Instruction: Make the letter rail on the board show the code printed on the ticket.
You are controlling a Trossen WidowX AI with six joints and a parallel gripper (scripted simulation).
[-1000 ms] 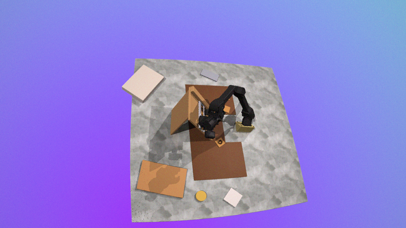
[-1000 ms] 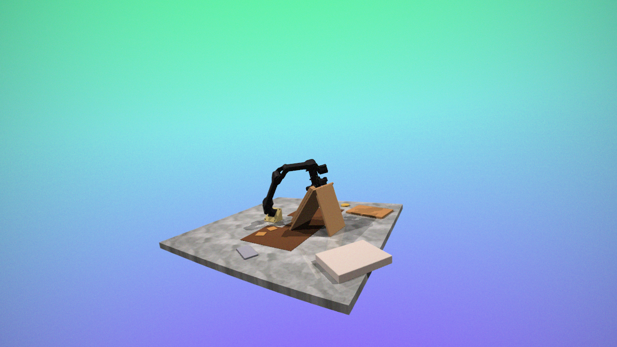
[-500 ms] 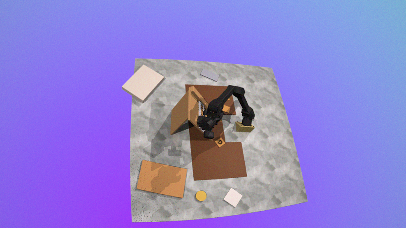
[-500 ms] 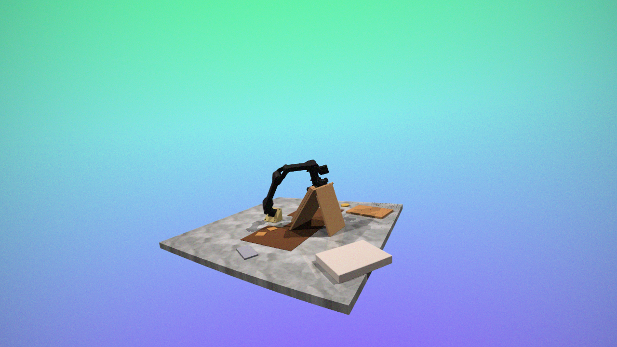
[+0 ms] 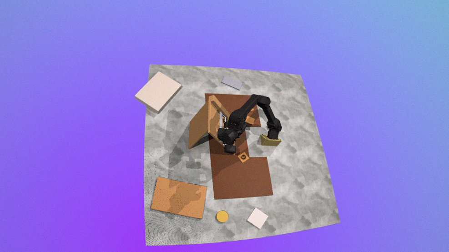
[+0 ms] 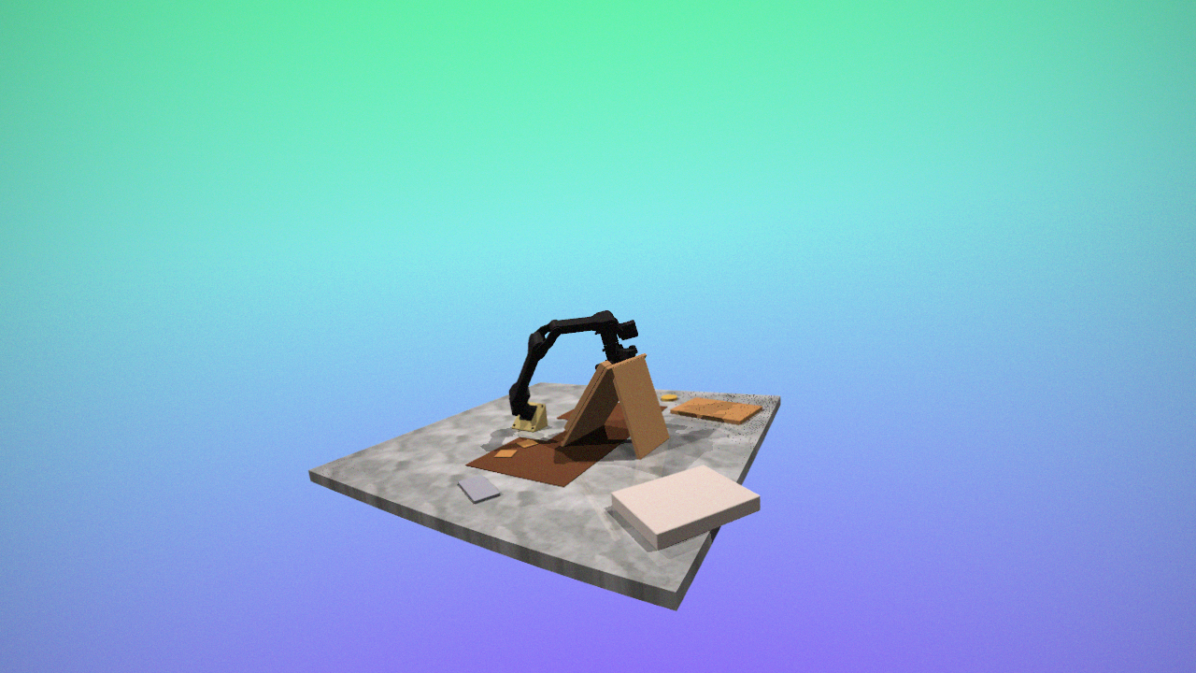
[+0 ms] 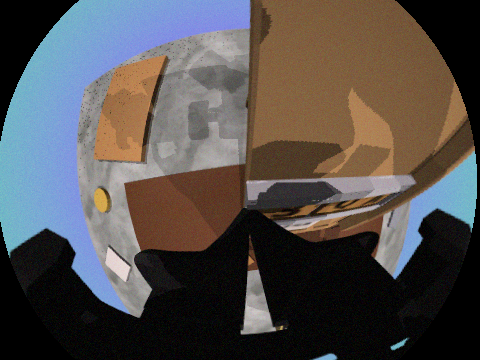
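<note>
One gripper (image 7: 247,212), fingers together, at the one rail (image 7: 330,192). One G tile (image 5: 243,157) on mat (image 5: 241,180).

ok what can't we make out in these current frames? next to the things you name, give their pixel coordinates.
- Ticket code: not legible in any view.
- Rail (image 7: 330,184) letters, wrist: steep angle, shadow; top: too small, partly behind the arm.
- Gripper fingertips, top: hidden under the arm; exterior: behind the board (image 5: 208,116) (image 6: 642,409).
- Tile markings beyond the G tile (image 5: 243,157): too small in exterior, covered by the arm in top.
</note>
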